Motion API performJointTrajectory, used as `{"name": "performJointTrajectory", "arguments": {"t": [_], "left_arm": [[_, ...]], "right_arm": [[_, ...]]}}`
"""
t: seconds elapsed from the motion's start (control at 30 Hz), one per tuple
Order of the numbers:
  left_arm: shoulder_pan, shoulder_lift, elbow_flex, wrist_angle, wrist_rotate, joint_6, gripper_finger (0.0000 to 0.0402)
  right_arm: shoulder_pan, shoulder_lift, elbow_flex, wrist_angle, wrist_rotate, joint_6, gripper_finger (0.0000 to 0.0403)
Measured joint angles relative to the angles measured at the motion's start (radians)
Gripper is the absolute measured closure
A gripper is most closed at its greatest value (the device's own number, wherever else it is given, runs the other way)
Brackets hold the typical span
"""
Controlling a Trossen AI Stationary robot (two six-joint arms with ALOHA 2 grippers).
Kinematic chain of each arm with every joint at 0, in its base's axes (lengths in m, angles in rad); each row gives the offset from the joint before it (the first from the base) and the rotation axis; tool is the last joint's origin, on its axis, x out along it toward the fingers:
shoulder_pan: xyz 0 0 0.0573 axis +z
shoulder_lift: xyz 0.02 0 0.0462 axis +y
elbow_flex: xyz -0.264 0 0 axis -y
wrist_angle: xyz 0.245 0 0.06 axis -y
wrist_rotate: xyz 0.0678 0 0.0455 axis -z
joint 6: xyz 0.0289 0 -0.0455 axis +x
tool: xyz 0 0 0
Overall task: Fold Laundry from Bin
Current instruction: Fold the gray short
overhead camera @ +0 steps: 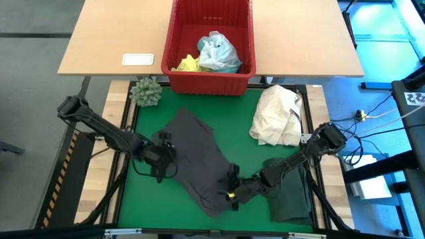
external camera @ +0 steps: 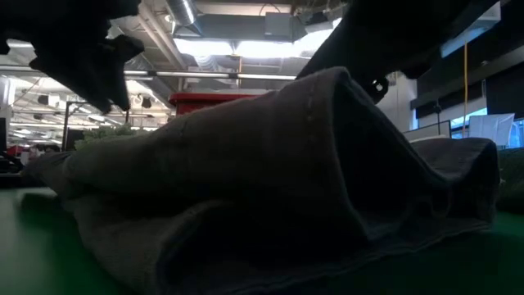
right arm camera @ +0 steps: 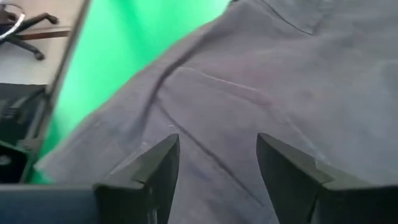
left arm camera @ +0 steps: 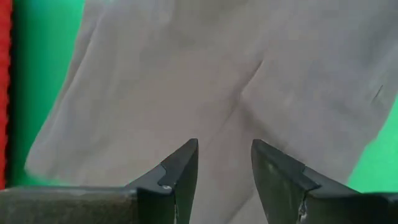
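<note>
Grey soft cloth garment (overhead camera: 199, 159) lies mid-mat; left gripper (left arm camera: 225, 163) and right gripper (right arm camera: 217, 163) hover over it, jaws apart, empty. Recommend pinching matching edges before folding.

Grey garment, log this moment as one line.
grey garment: spread on green mat | left tool: open above it | right tool: open above it | bin: holds laundry

Lighting: even overhead light in the high view; green mat (overhead camera: 259, 99) saturated, shadows soft and short. Blue cast at the frame's right edge.
Low view: strongly backlit; ceiling lights (external camera: 246, 45) glare at upper centre, grey garment (external camera: 270, 188) and arms reduced to dark silhouettes, foreground dim.
Wrist views: bright, flat light; cloth soft and slightly blurred; dark fingers (left arm camera: 180, 174) sharper at bottom edge.
</note>
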Motion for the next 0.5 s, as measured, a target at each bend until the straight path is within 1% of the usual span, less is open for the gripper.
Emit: {"name": "performJointTrajectory", "arguments": {"t": [0.2, 0.33, 0.5], "left_arm": [[-0.019, 0.085, -0.002, 0.230, -0.012, -0.015, 0.0258], [-0.036, 0.117, -0.002, 0.357, -0.049, -0.047, 0.0258], [-0.062, 0.124, -0.002, 0.382, -0.112, -0.111, 0.0258]], "right_arm": [[-0.046, 0.000, 0.000, -0.013, 0.000, -0.001, 0.0215], [-0.081, 0.000, 0.000, -0.004, 0.008, -0.003, 0.0224], [-0.110, 0.000, 0.000, 0.004, 0.016, -0.002, 0.0226]]}}
